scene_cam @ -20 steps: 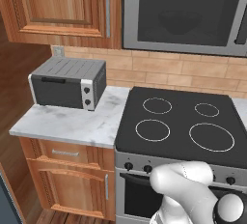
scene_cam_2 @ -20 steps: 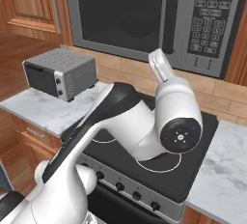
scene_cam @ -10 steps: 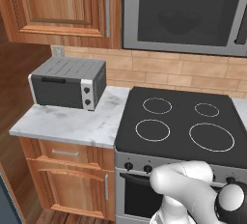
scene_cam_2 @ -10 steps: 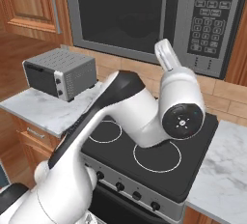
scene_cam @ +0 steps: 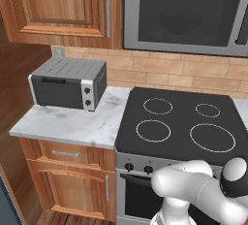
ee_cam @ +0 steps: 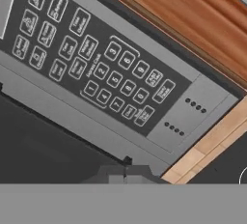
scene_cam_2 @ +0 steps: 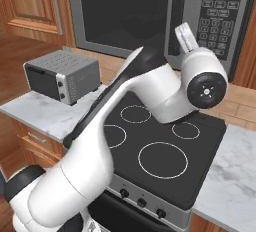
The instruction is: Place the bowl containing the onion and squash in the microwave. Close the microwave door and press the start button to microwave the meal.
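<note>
We see the microwave [scene_cam_2: 150, 16] above the stove [scene_cam_2: 155, 151], its door [scene_cam: 186, 13] shut, a bowl [scene_cam: 180, 21] dimly behind the glass. Our gripper [ee_cam: 124, 175] is closed on nothing, near the keypad [ee_cam: 91, 61].

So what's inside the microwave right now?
Through the shut microwave door, a faint bowl outline shows behind the tinted glass. Whether the onion and squash sit in it cannot be seen; the glass is too dark.

Bare stovetop [scene_cam: 180, 122] beneath closed microwave door [scene_cam_2: 122, 13]
</note>
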### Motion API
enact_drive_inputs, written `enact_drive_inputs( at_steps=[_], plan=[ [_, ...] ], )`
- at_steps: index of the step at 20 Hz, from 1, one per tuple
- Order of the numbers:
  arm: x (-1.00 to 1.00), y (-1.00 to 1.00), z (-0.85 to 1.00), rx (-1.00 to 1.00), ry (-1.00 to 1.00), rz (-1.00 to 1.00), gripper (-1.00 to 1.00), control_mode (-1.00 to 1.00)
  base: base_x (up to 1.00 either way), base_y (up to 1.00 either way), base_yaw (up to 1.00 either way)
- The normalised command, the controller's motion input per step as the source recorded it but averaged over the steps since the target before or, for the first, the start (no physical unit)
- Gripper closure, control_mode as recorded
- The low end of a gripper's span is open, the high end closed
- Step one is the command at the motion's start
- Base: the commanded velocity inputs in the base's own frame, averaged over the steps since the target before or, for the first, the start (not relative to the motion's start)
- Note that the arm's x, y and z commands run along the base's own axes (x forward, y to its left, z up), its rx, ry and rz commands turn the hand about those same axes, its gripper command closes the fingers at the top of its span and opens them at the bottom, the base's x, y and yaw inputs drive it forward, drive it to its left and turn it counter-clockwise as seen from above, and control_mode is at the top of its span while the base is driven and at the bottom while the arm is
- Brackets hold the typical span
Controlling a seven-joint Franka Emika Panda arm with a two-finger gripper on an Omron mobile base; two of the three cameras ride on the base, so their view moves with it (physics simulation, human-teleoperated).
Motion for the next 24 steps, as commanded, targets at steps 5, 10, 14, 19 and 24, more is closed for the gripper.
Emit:
enact_drive_inputs(
  at_steps=[5,10,14,19,24],
  plan=[
    [0.22,-0.24,-0.06,0.0,0.0,0.0,1.0,-1.0,0.0,0.0,0.0],
    [0.3,-0.13,-0.17,0.0,0.01,0.0,1.0,-1.0,0.0,0.0,0.0],
    [0.43,-0.15,-0.05,0.0,0.04,0.0,1.0,-1.0,0.0,0.0,0.0],
    [0.4,-0.24,0.0,0.0,0.07,0.0,1.0,-1.0,0.0,0.0,0.0],
    [0.23,-0.31,0.0,0.0,0.05,0.0,1.0,-1.0,0.0,0.0,0.0]
  ],
)
